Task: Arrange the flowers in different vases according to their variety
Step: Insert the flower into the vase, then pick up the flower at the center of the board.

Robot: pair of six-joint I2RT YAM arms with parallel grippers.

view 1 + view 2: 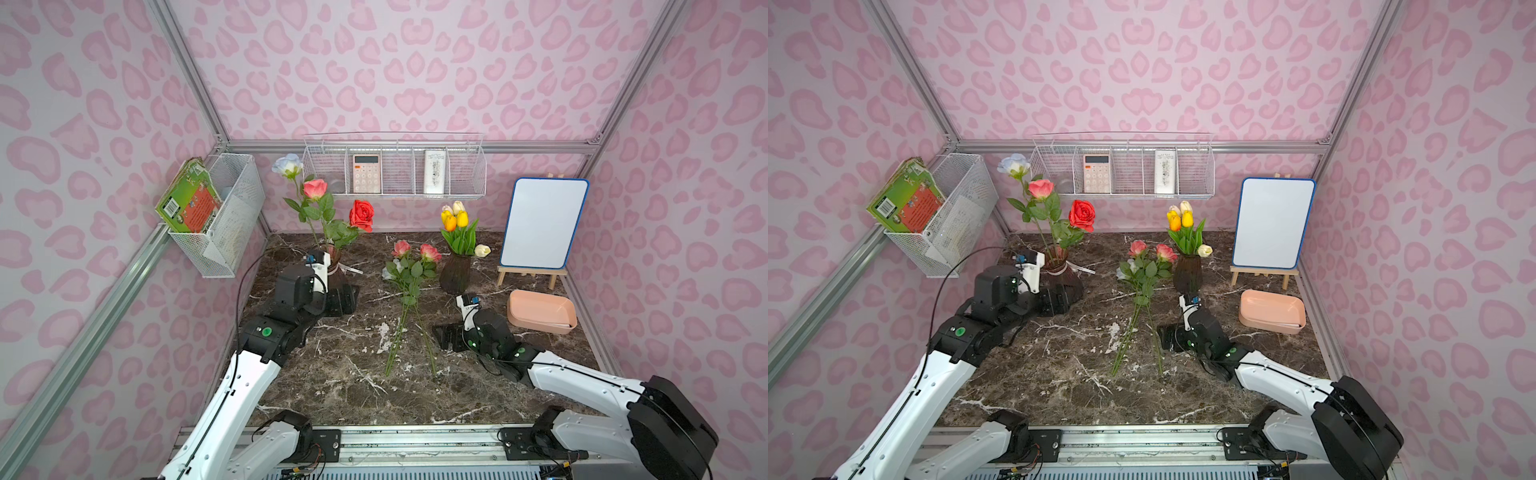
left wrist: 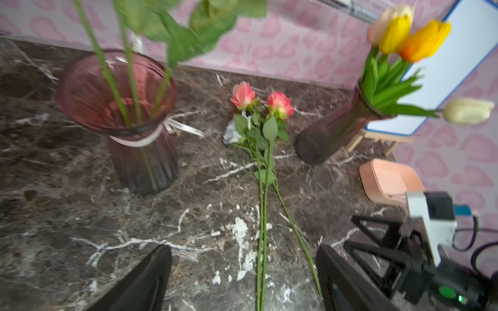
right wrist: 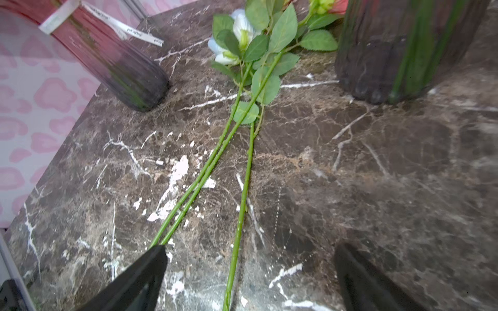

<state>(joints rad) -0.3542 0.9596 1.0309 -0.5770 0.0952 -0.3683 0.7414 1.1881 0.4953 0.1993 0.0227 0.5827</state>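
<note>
A dark brown marble-patterned desk (image 1: 332, 386) with white veins forms the floor of a booth. The booth's three walls (image 1: 415, 62) carry a pink blotch print and are joined by aluminium rails (image 1: 266, 146). A white mesh basket (image 1: 239, 208) hangs above the desk's left edge with a green book (image 1: 187, 199) in it. A wire shelf (image 1: 465, 174) on the back wall holds a calculator (image 1: 366, 173) and a white card (image 1: 435, 176). At the back right corner a blue-rimmed whiteboard (image 1: 542, 222) stands on a small wooden easel (image 1: 532, 272), and a peach tray (image 1: 536, 326) sits by the right edge. Near the back left corner the banded vase (image 1: 343, 279) holds three roses (image 1: 361, 215), pale blue, pink and red. Toward the back edge, right of the middle, the plain vase (image 1: 455, 274) holds the tulips (image 1: 455, 218), one cream bloom drooping over its rim. Between the two vases three loose roses (image 1: 409, 270) lie flat on the desk, blooms toward the back edge and stems toward the front edge. The left hand (image 1: 343, 298) sits just in front of the banded vase, released and empty. The right hand (image 1: 446, 337) rests low beside the loose stems, spread wide and grasping nothing. In its wrist view one stem (image 3: 242, 194) runs between the fingers.
</note>
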